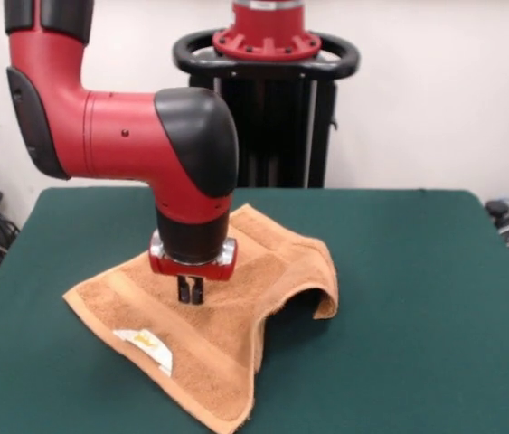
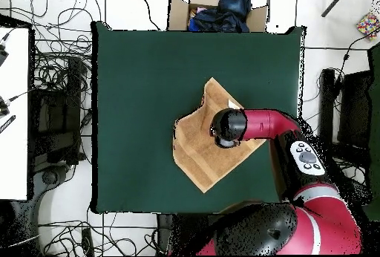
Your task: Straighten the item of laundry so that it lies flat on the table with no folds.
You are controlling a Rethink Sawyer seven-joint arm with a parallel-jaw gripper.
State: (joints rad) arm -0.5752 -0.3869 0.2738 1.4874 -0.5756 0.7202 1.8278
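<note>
The orange-tan towel (image 1: 272, 262) lies on the green table (image 1: 417, 298), left of centre, turned like a diamond. Its right side is humped up in a fold with a dark gap under it, and its near corner stops short of the table's front edge. A white tag (image 1: 150, 348) shows near the front left edge. My gripper (image 1: 191, 291) points straight down over the towel's middle, fingers close together, tips at or just above the cloth. In the overhead view the towel (image 2: 200, 150) shows partly under my wrist (image 2: 227, 128), which hides the gripper.
The robot's pedestal (image 1: 268, 90) stands at the table's far side. In the overhead view a cardboard box with dark cloth (image 2: 219, 9) sits beyond the table's top edge, and cables (image 2: 59, 83) lie on the floor to the left. Bare green table (image 2: 133, 83) surrounds the towel.
</note>
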